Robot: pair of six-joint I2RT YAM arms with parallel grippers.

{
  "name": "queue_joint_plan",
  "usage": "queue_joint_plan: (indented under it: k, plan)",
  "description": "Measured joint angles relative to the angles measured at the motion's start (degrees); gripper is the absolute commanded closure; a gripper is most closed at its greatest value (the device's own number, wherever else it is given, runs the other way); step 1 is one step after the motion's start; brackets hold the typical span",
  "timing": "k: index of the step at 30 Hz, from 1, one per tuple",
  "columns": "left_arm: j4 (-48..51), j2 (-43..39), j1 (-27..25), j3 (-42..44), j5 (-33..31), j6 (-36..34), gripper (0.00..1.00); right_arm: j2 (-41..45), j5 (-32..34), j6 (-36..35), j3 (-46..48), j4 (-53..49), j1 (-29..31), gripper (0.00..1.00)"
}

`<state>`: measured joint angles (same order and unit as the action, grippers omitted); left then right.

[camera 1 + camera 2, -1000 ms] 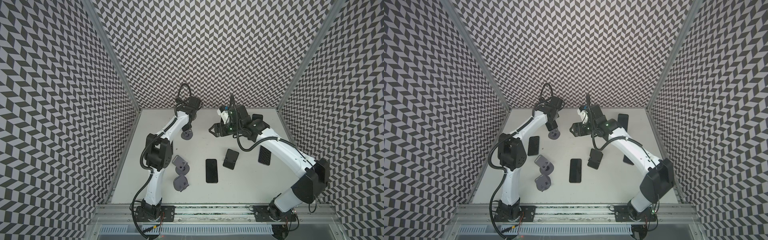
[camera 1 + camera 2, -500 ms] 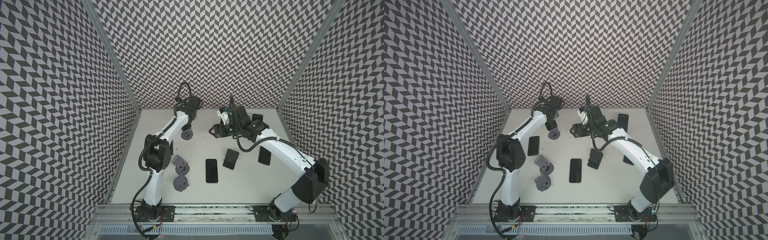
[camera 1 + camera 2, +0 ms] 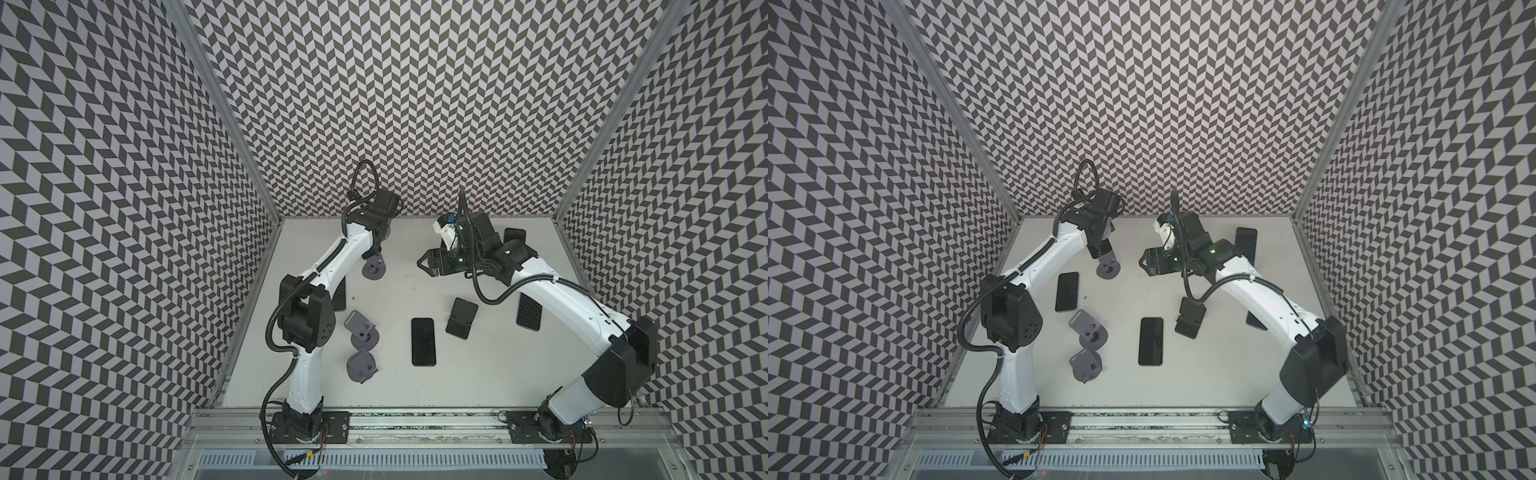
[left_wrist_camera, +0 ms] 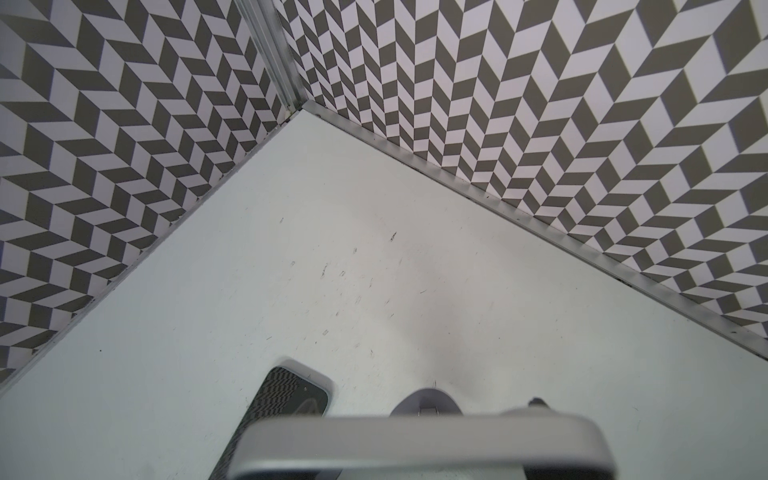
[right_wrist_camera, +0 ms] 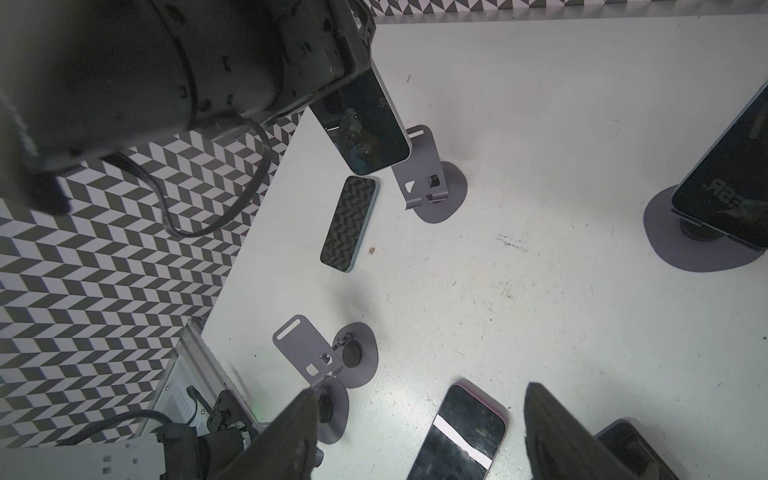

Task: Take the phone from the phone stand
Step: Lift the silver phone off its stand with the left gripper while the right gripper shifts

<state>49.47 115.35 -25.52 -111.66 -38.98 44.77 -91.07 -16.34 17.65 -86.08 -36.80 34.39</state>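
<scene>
Where the left gripper (image 3: 375, 249) pinches its top end, the phone (image 5: 365, 133), dark glass in a pale rim, hangs tilted just beside the plate of a grey phone stand (image 5: 432, 174) at the table's (image 3: 415, 395) far left. Six phones in all: this one, three flat phones (image 3: 1067, 291) (image 3: 1150, 340) (image 3: 528, 311) and two propped phones (image 3: 461, 318) (image 3: 513, 241). Five stands, three of them bare, counting two empty stands (image 3: 361, 332) (image 3: 361, 368). The right gripper (image 3: 422, 264) hovers with fingers spread, empty.

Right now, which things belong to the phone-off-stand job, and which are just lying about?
In play: left gripper, held phone, grey stand by it.
Lying about: middle phone, left phone, right phone, empty stand, second empty stand, phone on the back stand.
</scene>
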Motion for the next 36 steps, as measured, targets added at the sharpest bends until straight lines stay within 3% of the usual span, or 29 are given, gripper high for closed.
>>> queue_joint_plan:
  k: [22,36]
  plan:
    - [-1.18,-4.59,-1.11,1.36,-0.37,-1.68,0.31,0.83,0.72,0.83,0.0,-0.04,0.0,0.25]
    - [-3.63,-10.62,-4.63,4.85,-0.81,-4.68,0.32,0.87,2.8,0.81,-0.44,-0.7,0.0,0.25]
